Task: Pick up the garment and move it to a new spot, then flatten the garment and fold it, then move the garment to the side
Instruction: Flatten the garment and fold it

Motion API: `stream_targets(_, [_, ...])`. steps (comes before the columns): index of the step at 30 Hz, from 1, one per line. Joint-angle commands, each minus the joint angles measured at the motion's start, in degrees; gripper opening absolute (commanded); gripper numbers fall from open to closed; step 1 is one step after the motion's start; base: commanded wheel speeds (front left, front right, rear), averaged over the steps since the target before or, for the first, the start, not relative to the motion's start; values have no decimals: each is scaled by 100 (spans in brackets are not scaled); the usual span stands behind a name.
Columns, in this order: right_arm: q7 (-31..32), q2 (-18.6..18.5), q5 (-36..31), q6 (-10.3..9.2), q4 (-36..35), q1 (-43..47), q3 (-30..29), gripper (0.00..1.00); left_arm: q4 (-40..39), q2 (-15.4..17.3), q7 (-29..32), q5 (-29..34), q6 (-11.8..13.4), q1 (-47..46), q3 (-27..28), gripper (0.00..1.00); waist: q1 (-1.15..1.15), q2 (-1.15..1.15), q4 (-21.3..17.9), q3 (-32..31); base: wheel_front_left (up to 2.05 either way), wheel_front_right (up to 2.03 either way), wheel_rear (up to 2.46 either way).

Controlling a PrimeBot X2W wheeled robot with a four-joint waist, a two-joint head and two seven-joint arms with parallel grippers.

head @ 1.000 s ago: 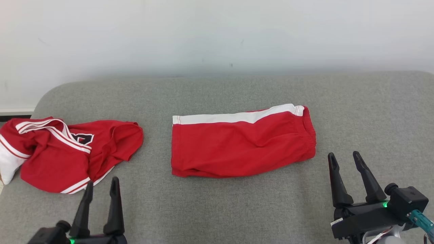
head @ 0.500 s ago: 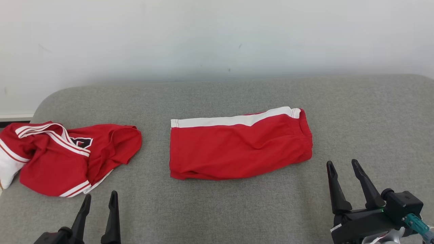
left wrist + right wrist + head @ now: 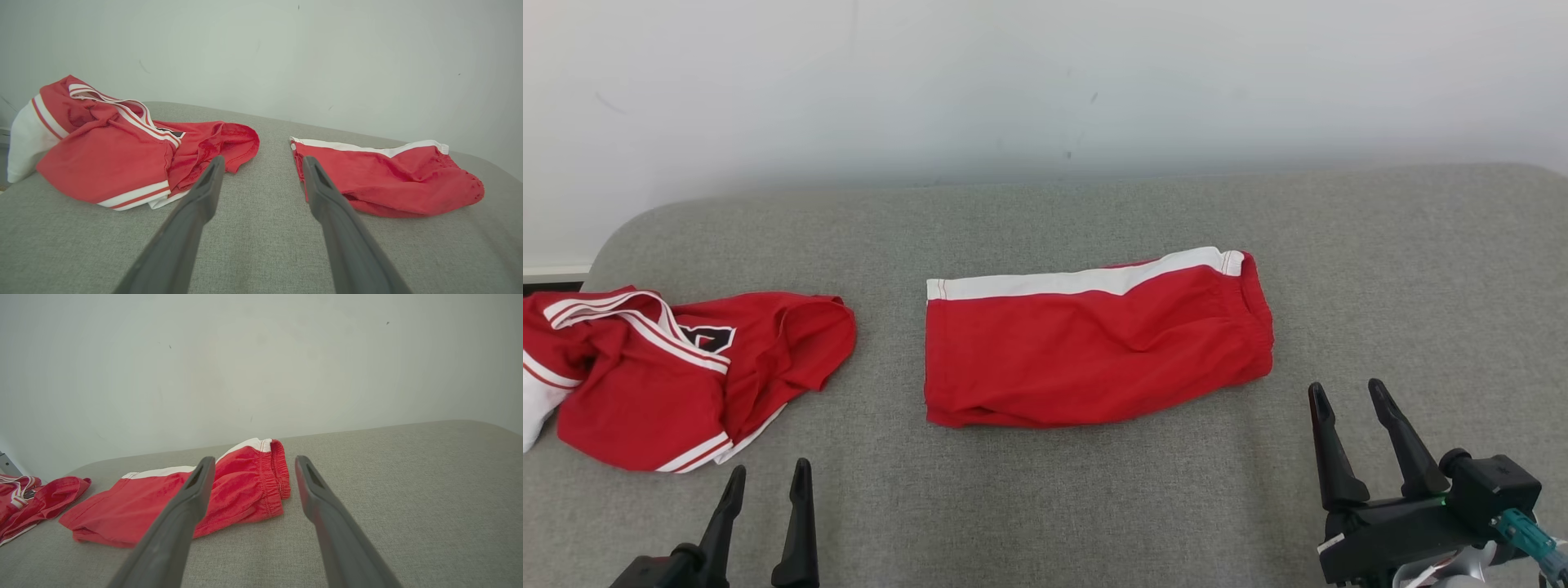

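Head view, left to right. At 9 o'clock on the grey cushion (image 3: 1045, 506) a red jersey (image 3: 678, 376) lies crumpled and bunched; by my reading it is not the piece in hand. The left gripper (image 3: 769, 472) hovers at 7 o'clock of the folded piece, jaws wide with nothing between them, clear of both cloths. At centre lie the red shorts (image 3: 1094, 351), doubled over, with the white stripe (image 3: 1078, 283) along the 12 o'clock edge and the waistband (image 3: 1258, 318) at 3 o'clock; the 6 o'clock edge shows layers bulging slightly. The right gripper (image 3: 1346, 385) sits at 4 o'clock of the shorts, near the waistband corner, jaws wide and empty. Judgement: the fold looks done, so the step in hand is the move aside. To do it well, pinch through all layers at once, one gripper at each near corner (7 and 5 o'clock). Lift both together and level so the fold does not open. Carry toward the bare 3 o'clock side, away from the jersey, and lay the far edge down first. Risk: catching only the top layer.
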Motion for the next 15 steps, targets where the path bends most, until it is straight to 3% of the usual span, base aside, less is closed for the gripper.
stream_targets(1, [12,-18,-43,2,-27,-79,-14,100,-22,50,30,64,27,-9,-3,100,-1,0,3,20,0,0,0])
stream_targets(10, [213,-19,-162,2,-198,-149,-16,100,-52,68,206,114,131,6,-92,100,-1,0,67,41,0,0,0])
stream_targets(15, [772,-22,-322,2,-237,-191,-248,100,-77,62,253,106,169,55,-145,100,-1,0,109,-10,0,0,0])
